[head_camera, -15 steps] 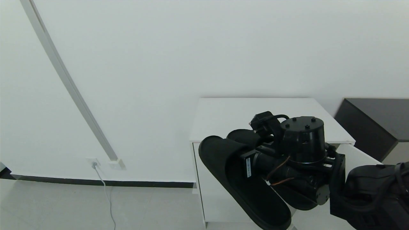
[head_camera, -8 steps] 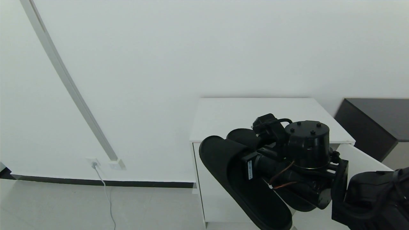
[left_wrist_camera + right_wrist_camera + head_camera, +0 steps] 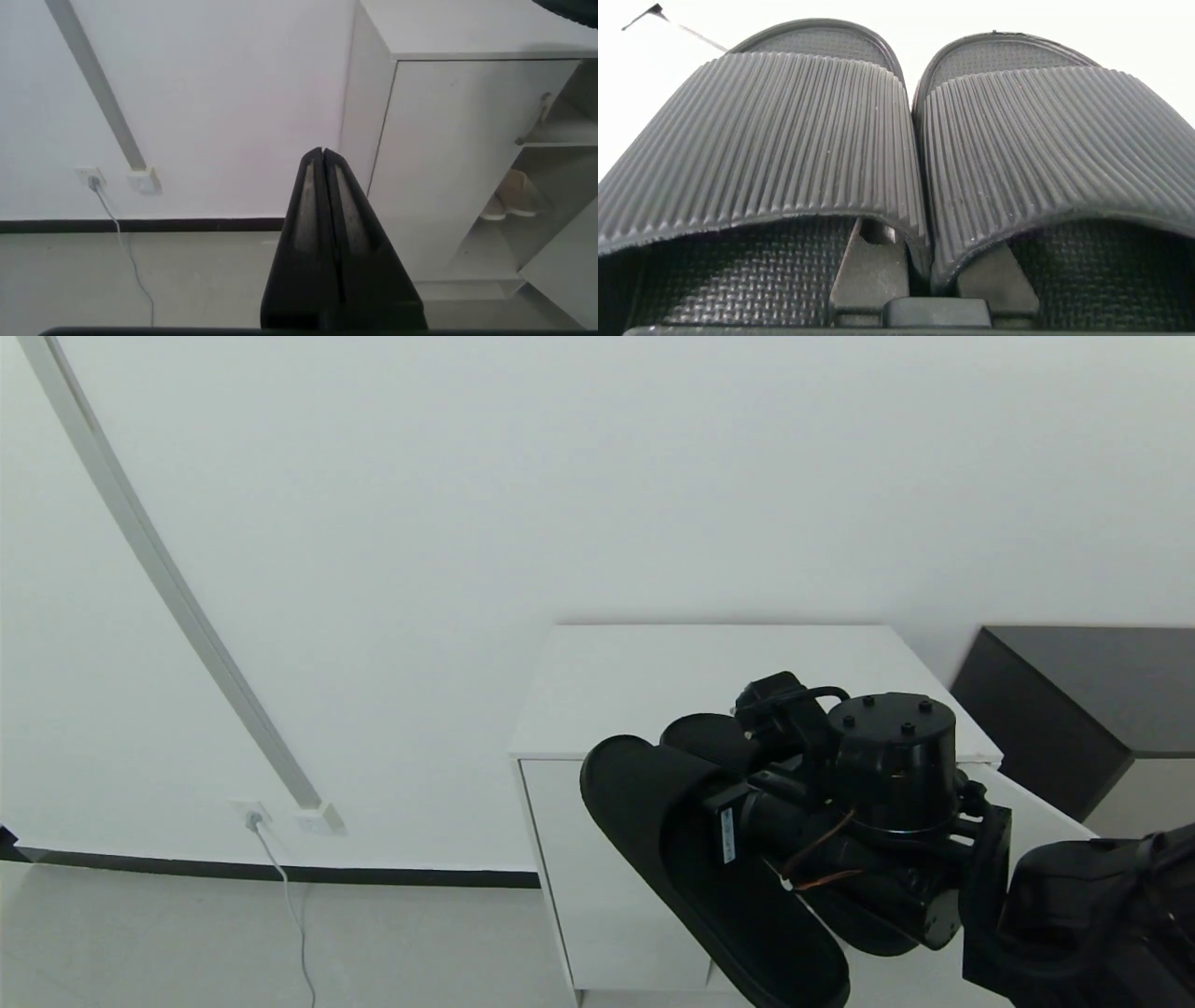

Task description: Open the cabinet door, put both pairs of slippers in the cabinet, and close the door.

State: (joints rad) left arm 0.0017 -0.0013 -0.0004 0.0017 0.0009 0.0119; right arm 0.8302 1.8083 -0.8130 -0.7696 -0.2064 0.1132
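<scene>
Black slippers [image 3: 653,803] are gripped by R pincer [image 3: 929,273] before opened white cabinet [image 3: 700,672]; L pincer [image 3: 323,166] is closed; grey floor [image 3: 187,943], white wall [image 3: 467,476].

Count:
- 2 black slippers [image 3: 785,140], one pair, side by side
- 1 white cabinet [image 3: 700,681]
- pale slippers [image 3: 512,196] on a shelf inside it: looks like 1 pair, can't separate them cleanly
- 1 dark cabinet [image 3: 1055,709]
- 2 wall sockets [image 3: 250,814]
- 1 cable [image 3: 298,943]
- 1 wall trunking strip [image 3: 175,588]
</scene>
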